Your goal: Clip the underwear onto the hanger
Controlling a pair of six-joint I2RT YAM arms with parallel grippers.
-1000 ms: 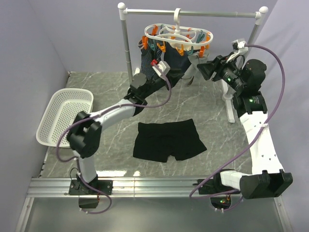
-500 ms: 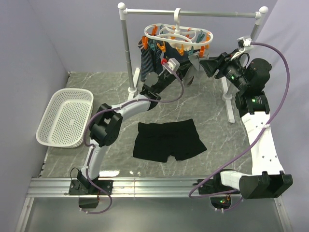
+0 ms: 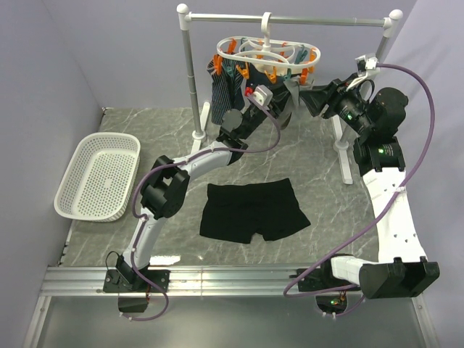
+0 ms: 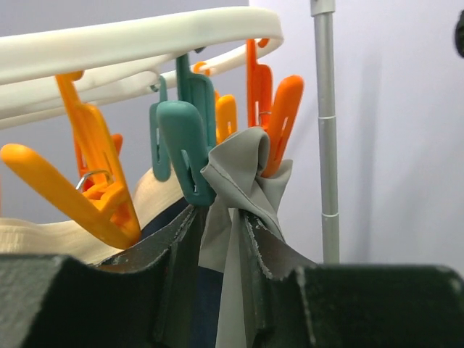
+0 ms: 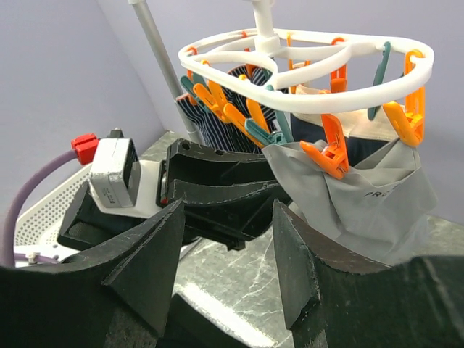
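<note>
Black underwear (image 3: 254, 210) flat on the tabletop (image 3: 319, 167); white oval hanger (image 5: 355, 98), orange and teal pegs (image 4: 185, 145), up on the rail (image 3: 326, 21).

Hanger (image 4: 130, 43) partly beyond frame edge

the teal peg (image 4: 185, 145) hangs from the white hanger (image 4: 130, 40). just right of it, a bunched grey cloth (image 4: 243, 174) touches it and an orange peg (image 4: 283, 109). left of it, a tilted orange peg (image 4: 87, 188) hangs above cream cloth (image 4: 43, 235). below it, the left gripper (image 4: 220, 225) has its dark fingers (image 4: 275, 254) apart, flanking the grey cloth. a silver pole (image 4: 326, 130) stands well right of it.
</note>
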